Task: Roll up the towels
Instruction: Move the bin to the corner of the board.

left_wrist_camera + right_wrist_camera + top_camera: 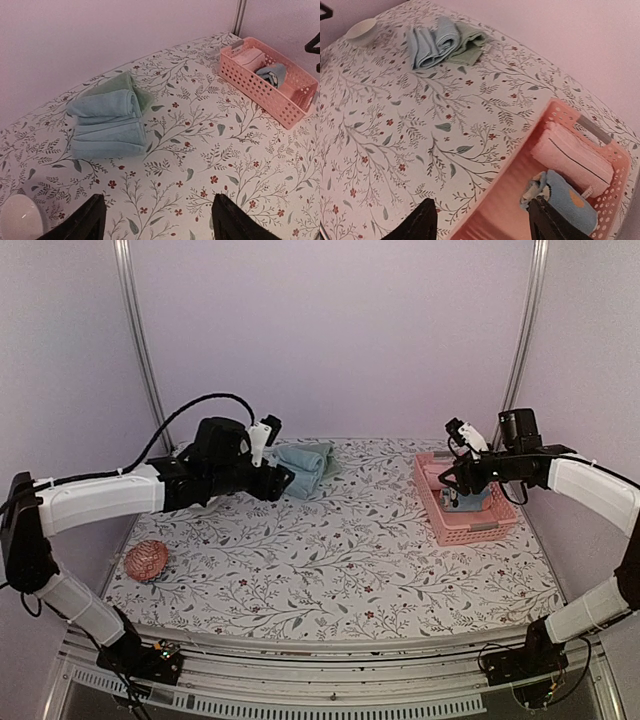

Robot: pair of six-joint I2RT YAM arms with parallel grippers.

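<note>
Floral-printed cloth covers the surface (330,570). A pink slatted basket (478,532) sits at its right side, holding a rolled pink cloth (572,157) and a rolled blue cloth (572,202). The light blue towel (107,135) lies bunched at the far left-centre, touching the sage-green towel (122,82) behind it. The left end effector (159,202) hovers partly open near them. The right end effector (482,205) hangs partly open over the basket.

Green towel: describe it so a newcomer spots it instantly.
On the floral table, at its far edge left of the pink basket, lies a small towel pile. The green towel pokes out from behind the light blue towel, the pile's only sage-green piece.
</note>
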